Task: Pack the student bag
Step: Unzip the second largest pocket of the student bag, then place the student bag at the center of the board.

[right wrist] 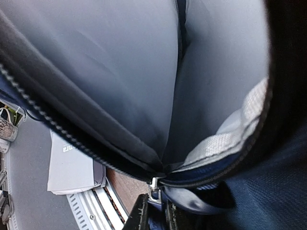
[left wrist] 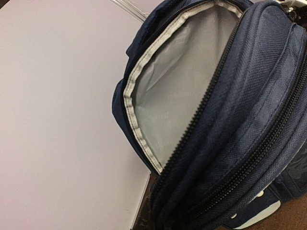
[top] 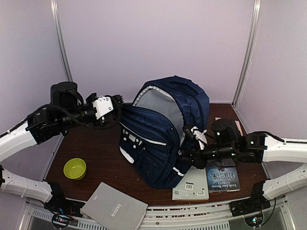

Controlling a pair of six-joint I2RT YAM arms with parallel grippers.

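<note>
The student bag [top: 158,139], navy blue with thin white stripes, stands in the middle of the table. Its main compartment gapes open and shows grey lining [top: 160,103]. My left gripper [top: 118,104] is at the upper left edge of the bag's front panel, and the panel stretches toward it. Its fingers are hidden in the left wrist view, where the bag [left wrist: 249,120] fills the right part of the frame. My right gripper [right wrist: 157,215] is low on the bag's right side, shut on the zip pull [right wrist: 154,184] at the end of the open zip. It also shows in the top view [top: 188,155].
A green bowl [top: 75,168] sits front left. A grey notebook [top: 114,207] overhangs the front edge. A white booklet [top: 191,186] and a dark book [top: 222,178] lie front right, under my right arm. Walls close the back and sides.
</note>
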